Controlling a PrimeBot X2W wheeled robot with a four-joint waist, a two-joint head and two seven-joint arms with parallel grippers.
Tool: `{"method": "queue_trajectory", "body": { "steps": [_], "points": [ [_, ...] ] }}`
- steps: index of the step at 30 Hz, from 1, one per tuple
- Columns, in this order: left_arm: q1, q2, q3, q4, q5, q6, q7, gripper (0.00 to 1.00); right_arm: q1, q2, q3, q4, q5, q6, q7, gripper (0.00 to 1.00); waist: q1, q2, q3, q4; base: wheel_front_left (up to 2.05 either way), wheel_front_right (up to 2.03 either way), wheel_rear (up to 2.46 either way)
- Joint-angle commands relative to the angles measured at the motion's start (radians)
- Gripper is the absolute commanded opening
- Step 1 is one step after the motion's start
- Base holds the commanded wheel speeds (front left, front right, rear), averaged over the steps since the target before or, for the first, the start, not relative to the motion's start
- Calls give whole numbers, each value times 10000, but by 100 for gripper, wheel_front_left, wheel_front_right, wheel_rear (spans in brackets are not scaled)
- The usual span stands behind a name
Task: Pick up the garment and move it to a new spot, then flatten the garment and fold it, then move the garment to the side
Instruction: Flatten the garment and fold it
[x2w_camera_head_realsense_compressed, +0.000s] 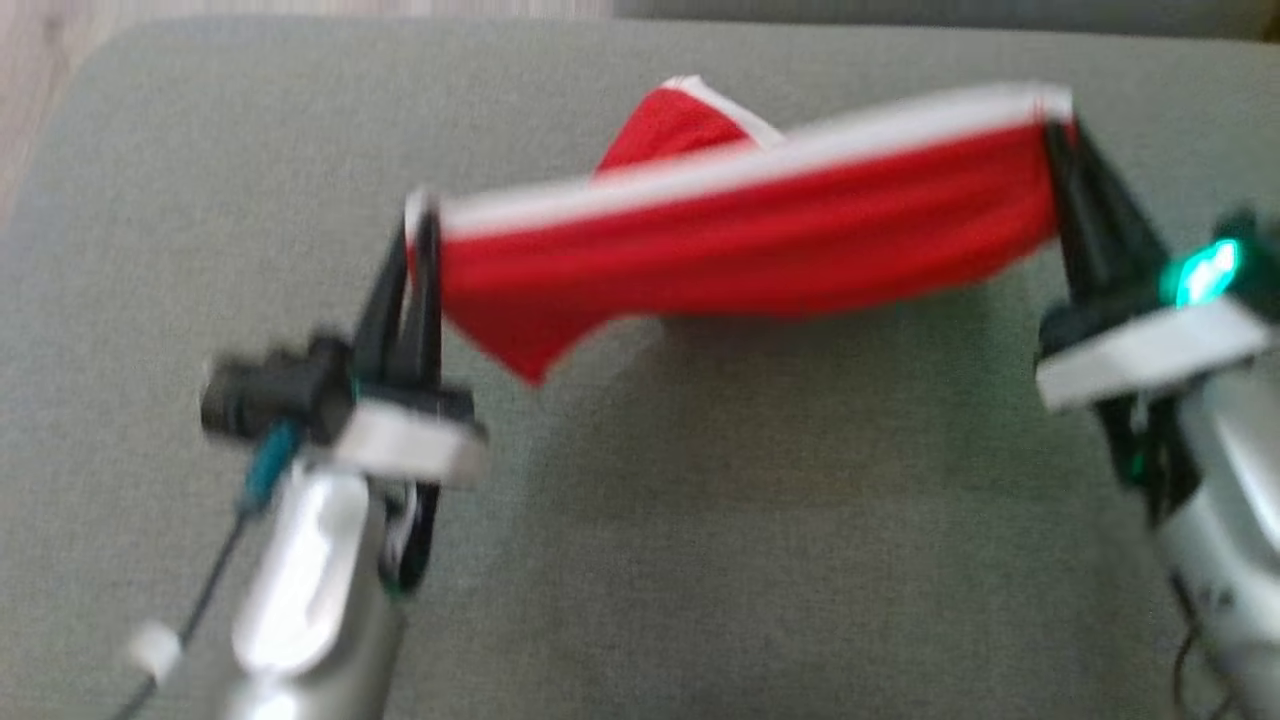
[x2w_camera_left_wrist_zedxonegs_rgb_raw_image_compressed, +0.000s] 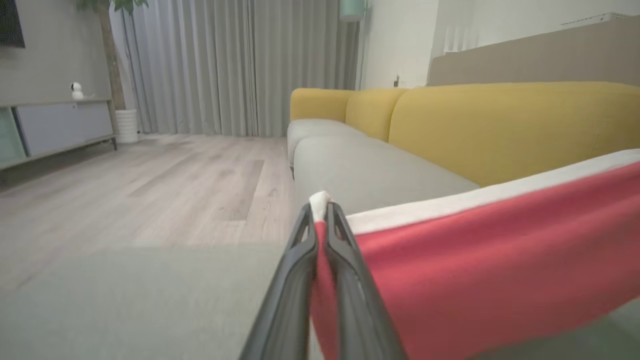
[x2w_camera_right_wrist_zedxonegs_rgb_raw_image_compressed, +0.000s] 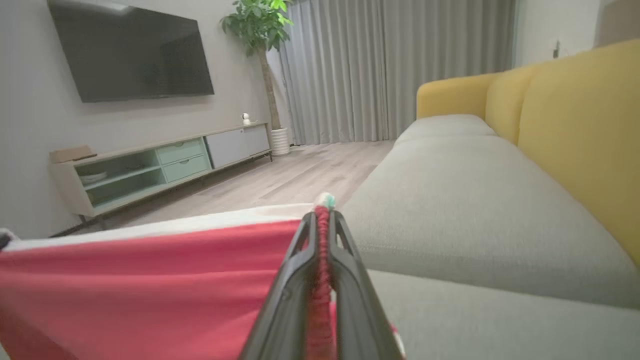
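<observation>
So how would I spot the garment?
Find the grey sofa seat in front of the yellow backrest. Stretched above it, between the left gripper and the right gripper, hangs the garment. It is bright red with a white band along its top edge, unlike the grey around it.

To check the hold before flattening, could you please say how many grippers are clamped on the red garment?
2: the left gripper pinches the garment at its left end, the right gripper at its right end.
</observation>
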Motion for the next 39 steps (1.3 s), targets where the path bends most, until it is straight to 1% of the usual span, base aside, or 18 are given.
{"method": "queue_trajectory", "body": {
  "steps": [1, 6, 10, 14, 16, 20, 24, 29, 30, 32, 33, 36, 39],
  "points": [
    [80, 114, 555, -485, -15, 17, -40, 0, 381, 130, -334, -490, 148, -7, -54, 0, 2, -1, -277, -106, 0, 0, 0],
    [1743, -77, 818, -719, 172, -119, -40, 0, 2497, 682, -1045, -1193, 172, -7, -54, 0, 2, -1, -940, -245, 0, 0, 0],
    [2809, -149, 1036, -894, 151, -197, -41, 0, 3747, 1145, -1375, -1596, 199, -7, -54, 0, 2, -1, -1387, -421, 0, 0, 0],
    [3668, -175, 1124, -1068, 210, -275, -41, 0, 4619, 1489, -1605, -1850, 186, -7, -54, 0, 2, -1, -1678, -572, 0, 0, 0],
    [3933, -181, 1080, -1157, 279, -340, -41, 0, 4928, 1536, -1606, -1942, 157, -7, -54, 0, 2, -1, -1746, -607, 0, 0, 0],
    [3931, -185, 1016, -1274, 376, -468, -41, 0, 5194, 1569, -1641, -1960, 222, -7, -54, 0, 2, -1, -1698, -727, 0, 0, 0],
    [2935, -171, 871, -1116, 544, -634, -41, 0, 4848, 1646, -1706, -1880, 400, -7, -55, 0, 2, -1, -1268, -909, 0, 0, 0],
    [679, 238, 305, -194, 368, -766, -41, 0, 3918, 1829, -1751, -1596, 813, -7, -55, 0, 2, -1, -390, -1281, 0, 0, 0],
    [147, 411, -78, 108, 281, -772, -41, 0, 3698, 1853, -1738, -1495, 916, -7, -55, 0, 2, -1, -216, -1360, 0, 0, 0],
    [-915, 690, -763, 739, -255, -776, -18, 0, 3246, 1923, -1779, -1275, 1114, -7, -55, 0, 2, -1, 168, -1537, 0, 0, 0],
    [-915, 690, -763, 739, -255, -776, -18, 0, 3246, 1923, -1779, -1275, 1114, -7, -55, 0, 2, -1, 168, -1537, 0, 0, 0],
    [-2450, 1213, -1969, 1586, -1169, -779, 285, 0, 2601, 2006, -1634, -899, 1415, -7, -55, 0, 2, -1, 725, -1796, 0, 0, 0],
    [-3668, 1614, -2720, 2344, -2127, -780, 384, 0, 2033, 2072, -1307, -554, 1675, -7, -55, 0, 2, -1, 1169, -2044, 0, 0, 0]
  ]
}}
